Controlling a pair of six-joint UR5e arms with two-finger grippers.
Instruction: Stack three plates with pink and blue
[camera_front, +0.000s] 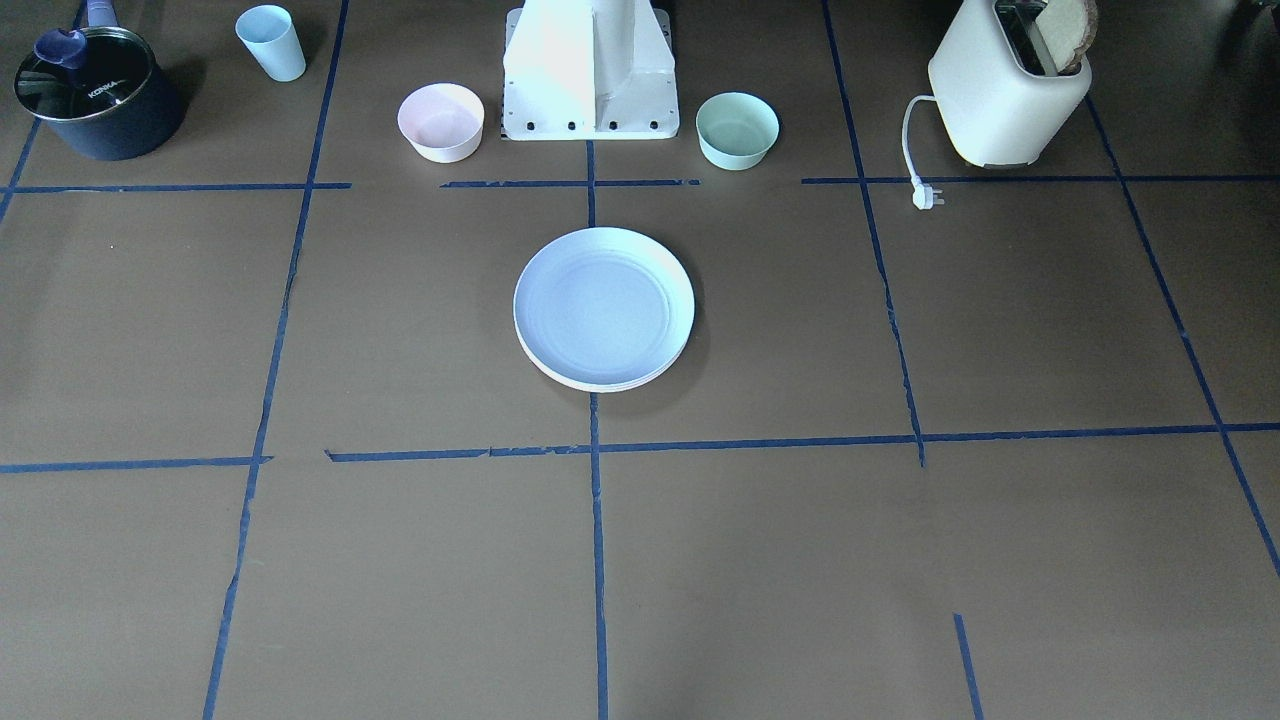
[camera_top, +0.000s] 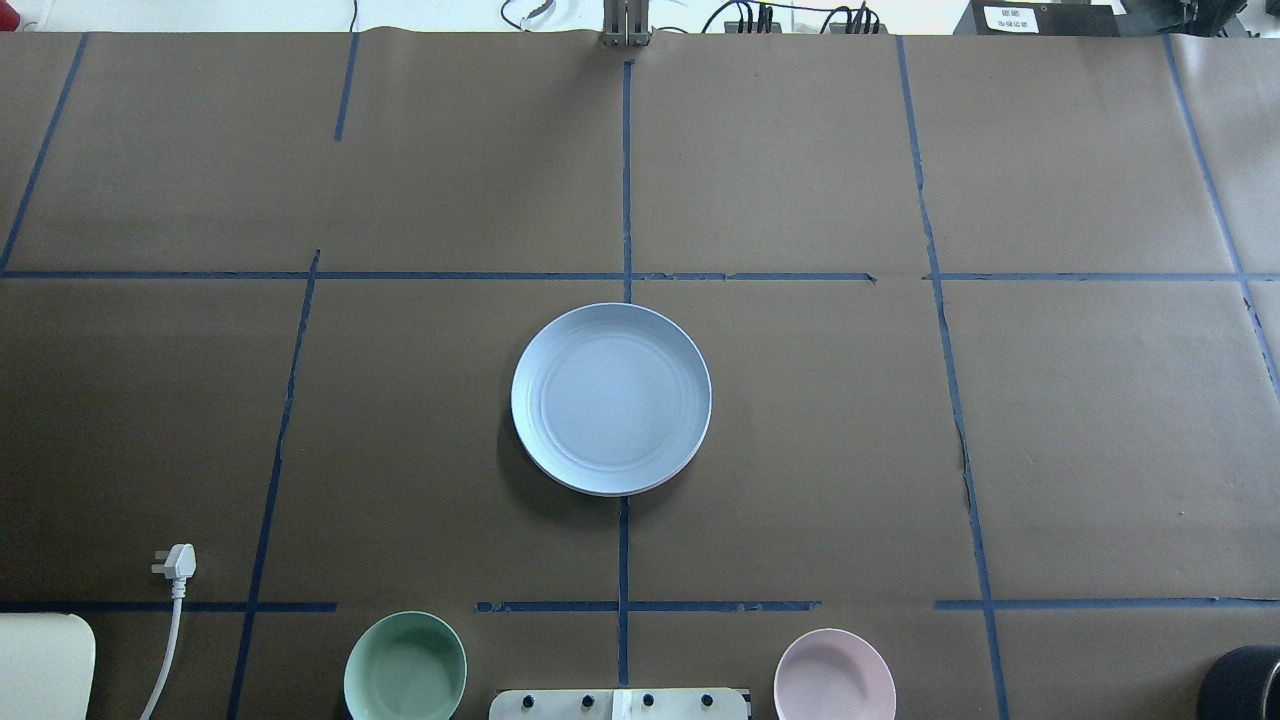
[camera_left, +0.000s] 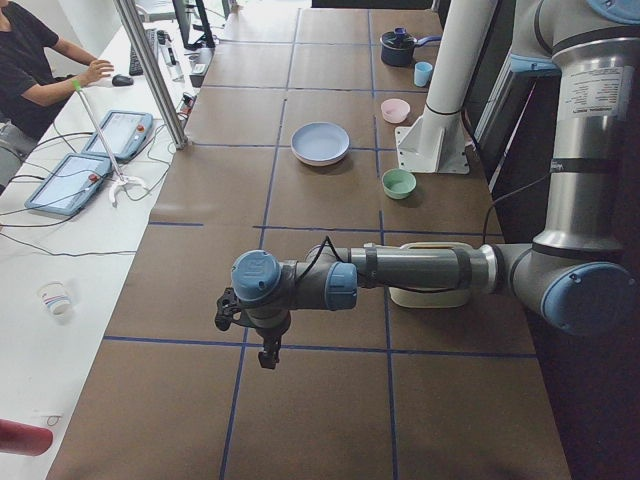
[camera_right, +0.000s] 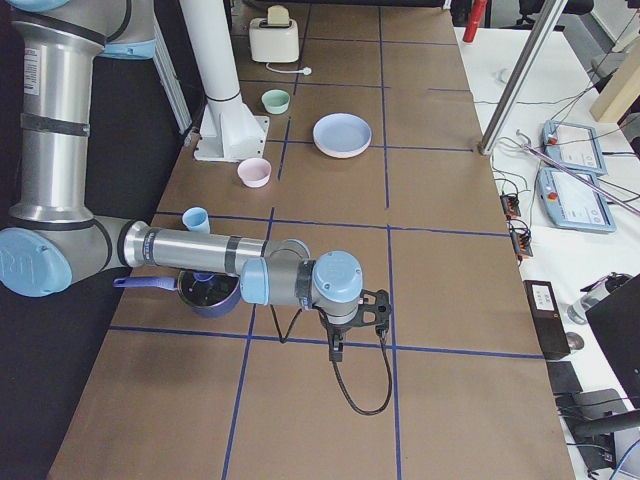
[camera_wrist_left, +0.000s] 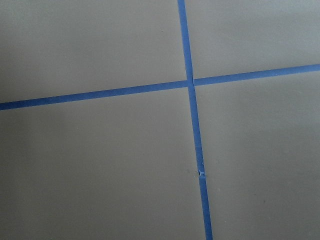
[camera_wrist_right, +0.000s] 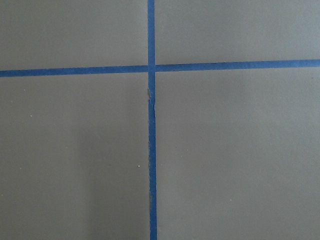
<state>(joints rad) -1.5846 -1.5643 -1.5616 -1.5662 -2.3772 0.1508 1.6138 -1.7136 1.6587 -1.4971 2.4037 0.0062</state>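
Light blue plate (camera_front: 603, 300) on top of stack, cream-white plate (camera_front: 600, 385) edge showing beneath. My left gripper (camera_left: 268, 357) and right gripper (camera_right: 335, 349) well apart from the stack; both are open.

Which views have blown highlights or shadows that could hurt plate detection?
Front-facing: robot base blown out to white, reflections on the pot lid; plate stack evenly lit, with a soft shadow on its view-right side. Overhead: no glare, soft shadow at the stack's lower left. Both wrist views: tape sharp, only faint shading.
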